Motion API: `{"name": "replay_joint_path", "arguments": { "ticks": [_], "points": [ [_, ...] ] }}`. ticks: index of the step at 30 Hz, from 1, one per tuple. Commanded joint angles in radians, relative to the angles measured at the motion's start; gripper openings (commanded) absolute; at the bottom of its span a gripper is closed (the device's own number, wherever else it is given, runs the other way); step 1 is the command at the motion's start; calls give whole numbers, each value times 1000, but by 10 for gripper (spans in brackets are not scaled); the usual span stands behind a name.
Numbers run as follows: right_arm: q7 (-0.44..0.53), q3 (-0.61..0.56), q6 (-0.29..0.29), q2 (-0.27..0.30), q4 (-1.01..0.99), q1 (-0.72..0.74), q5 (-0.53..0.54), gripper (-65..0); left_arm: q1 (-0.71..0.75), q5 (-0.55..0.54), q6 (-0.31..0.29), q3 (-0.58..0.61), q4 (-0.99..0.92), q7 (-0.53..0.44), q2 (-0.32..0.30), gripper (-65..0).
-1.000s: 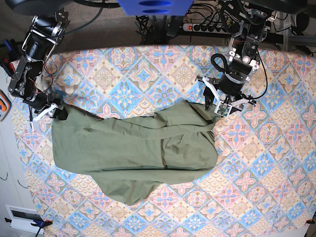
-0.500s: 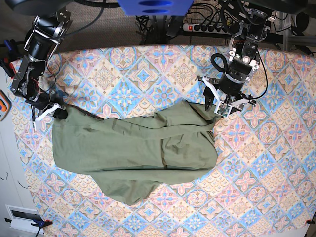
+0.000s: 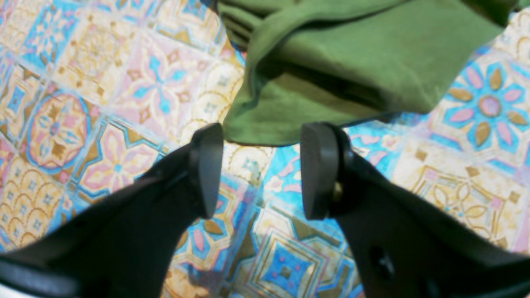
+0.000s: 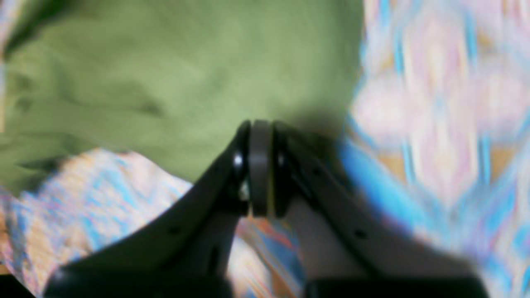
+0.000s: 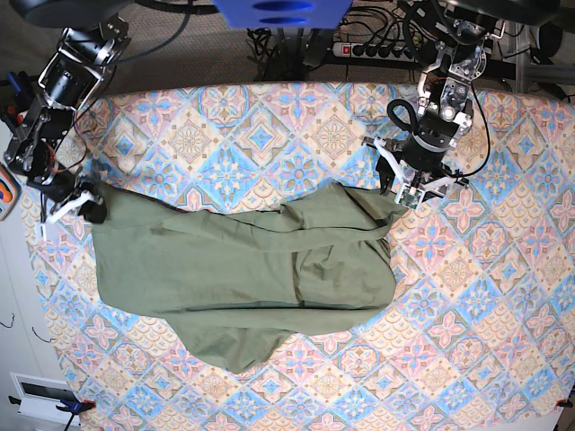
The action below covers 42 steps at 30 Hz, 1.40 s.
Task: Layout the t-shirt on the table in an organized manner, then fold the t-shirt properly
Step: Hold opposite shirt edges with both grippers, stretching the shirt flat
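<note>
The shirt [image 5: 247, 269] lies crumpled across the middle of the counter [image 5: 485, 296], a rough wide heap with one lobe sagging toward the near edge, so the step in hand looks to be spreading it flat before any fold.

At the shirt's corner on the left of the base view, the right end effector [image 4: 260, 165] has its jaws pressed together. In its wrist view the pads [image 4: 260, 136] sit right at the hem, and I judge they pinch a thin edge of cloth, though blur leaves that unsure. To do this well, that corner should be drawn outward and low, so the fabric slides and does not lift and fold under.

Farther off, at the opposite corner, the left end effector [image 3: 258, 169] stands spread and empty, its fingers [image 3: 207, 165] just short of a doubled green edge. It should go forward until both layers lie between the jaws, close on them, then pull away from its partner so the cloth tautens evenly. Grabbing only the top layer would likely leave the underside bunched.

Hard to make out: the right wrist view is smeared, so the cloth between the pads cannot be seen plainly. Neck, label and sleeves are not distinguishable anywhere, so which side of the garment faces up is unclear. The left wrist view cuts the shirt off at its top edge.
</note>
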Motion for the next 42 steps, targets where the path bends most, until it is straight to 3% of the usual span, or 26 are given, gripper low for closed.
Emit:
{"name": "replay_joint_path", "arguments": {
  "ticks": [1, 6, 10, 14, 19, 27, 38, 42],
  "points": [
    [-5, 6, 10, 24, 32, 16, 26, -635, -22, 6, 5, -6, 6, -24, -9, -352],
    [-60, 45, 10, 24, 118, 3, 69, -635, -40, 7, 5, -6, -24, -24, -19, -352],
    [-57, 43, 10, 24, 114, 6, 38, -614, -67, 1, 5, -4, -28, -22, -54, -344],
    [27, 43, 10, 24, 106, 7, -115, -525, -79, 0, 5, -4, -26, -21, -66, -344],
    [126, 43, 10, 24, 22, 9, -282, -460, -79, -2, 5, -4, -26, -21, -62, -344],
    [158, 43, 10, 24, -135, 82, -288, -279, -76, -2, 5, -1, -26, -21, -59, -344],
    [153, 37, 10, 18, -189, 88, -288, -272, -76, -2, 5, 1, -26, -21, -59, -347],
    [156, 37, 10, -9, -221, 90, -288, -272, -74, -2, 5, 1, -28, -21, -59, -348]
  ]
}}
